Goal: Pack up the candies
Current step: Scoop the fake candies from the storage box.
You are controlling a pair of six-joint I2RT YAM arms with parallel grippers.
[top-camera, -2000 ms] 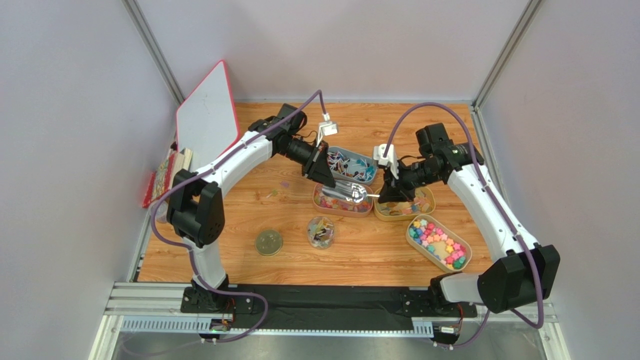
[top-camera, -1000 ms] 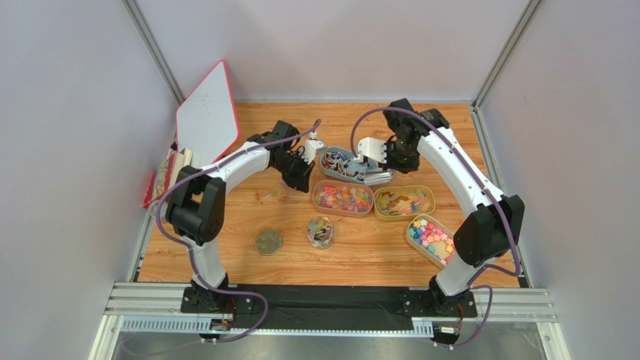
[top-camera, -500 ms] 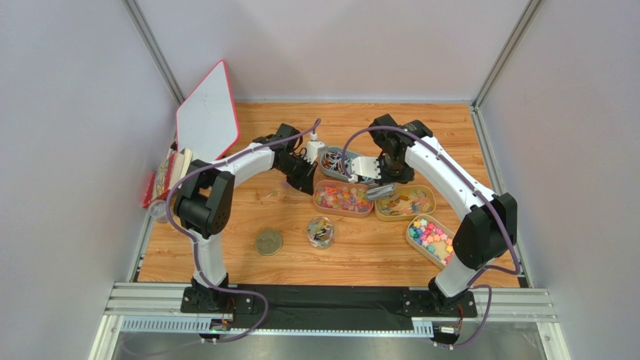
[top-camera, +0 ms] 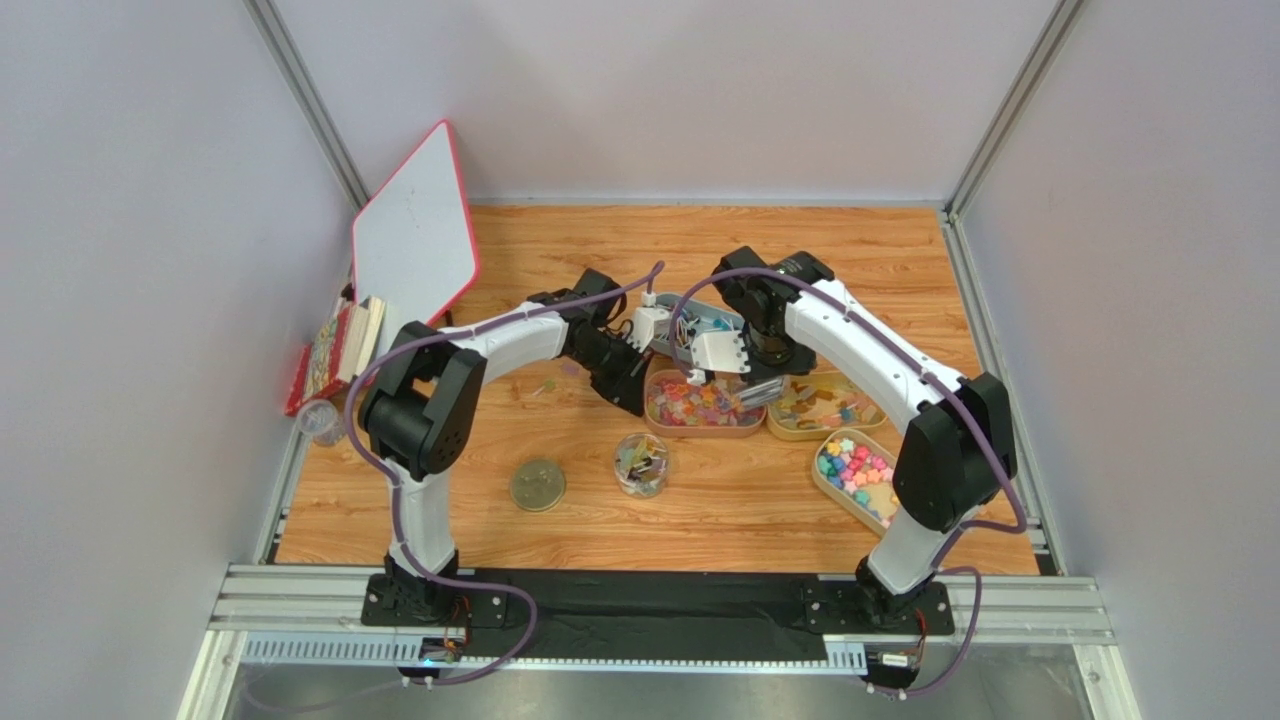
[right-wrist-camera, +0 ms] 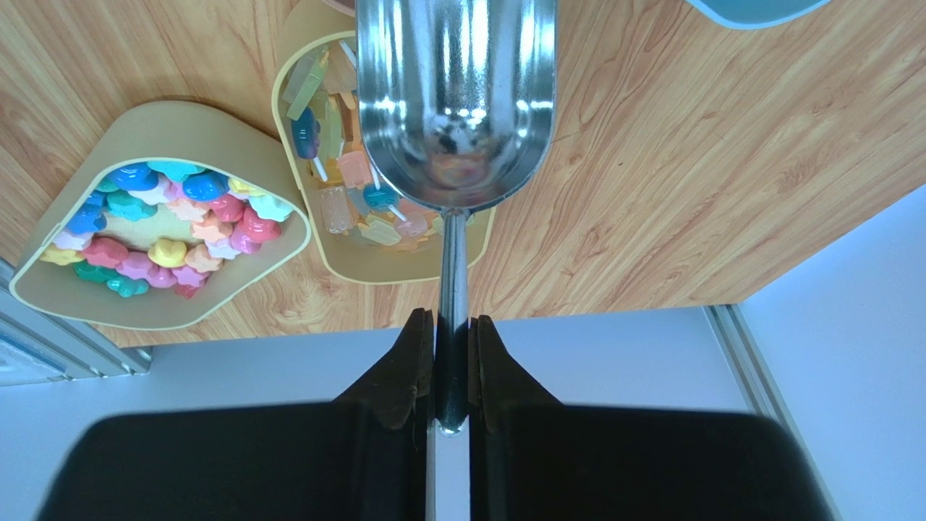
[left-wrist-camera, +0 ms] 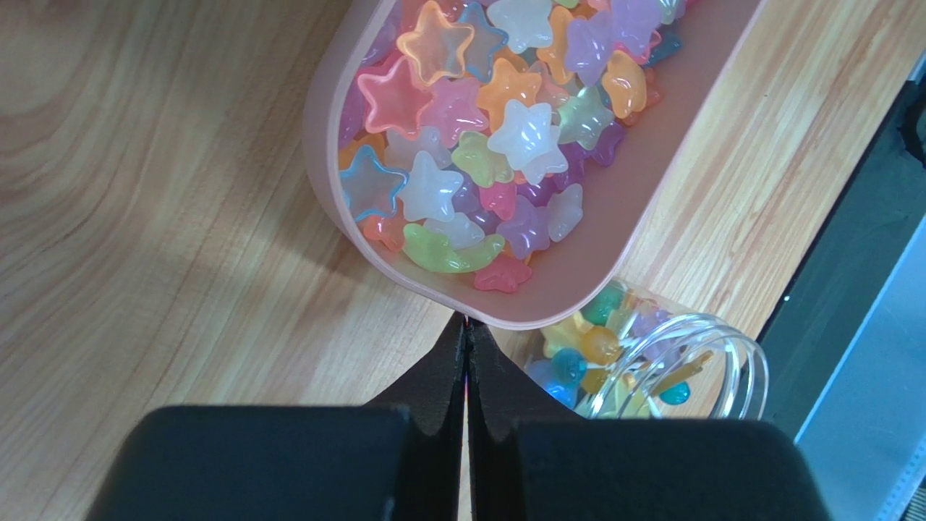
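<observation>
Translucent star candies point(left-wrist-camera: 467, 141) in pink, orange and green fill a tan oval tray point(top-camera: 652, 408). My left gripper point(left-wrist-camera: 467, 322) is shut on that tray's near rim point(left-wrist-camera: 511, 317); in the top view it point(top-camera: 624, 375) sits at the tray's left end. My right gripper point(right-wrist-camera: 452, 320) is shut on the handle of a metal scoop point(right-wrist-camera: 457, 98), whose bowl looks empty. The scoop point(top-camera: 759, 393) hangs between the mixed tray and the tray of golden-amber candies point(top-camera: 824, 405). Bright chunky candies point(right-wrist-camera: 163, 233) fill a third tray point(top-camera: 864, 477).
A clear round jar point(top-camera: 642, 462) part filled with candies stands in front of the mixed tray, also in the left wrist view point(left-wrist-camera: 652, 364). Its lid point(top-camera: 538, 485) lies to its left. A grey-blue tray point(top-camera: 672, 320) is behind the grippers. A white board point(top-camera: 415, 228) leans at the back left.
My right arm brought the scoop forward from the grey-blue tray to between the mixed and amber trays. My left gripper moved right to the mixed tray's left end; that tray shifted slightly right.
</observation>
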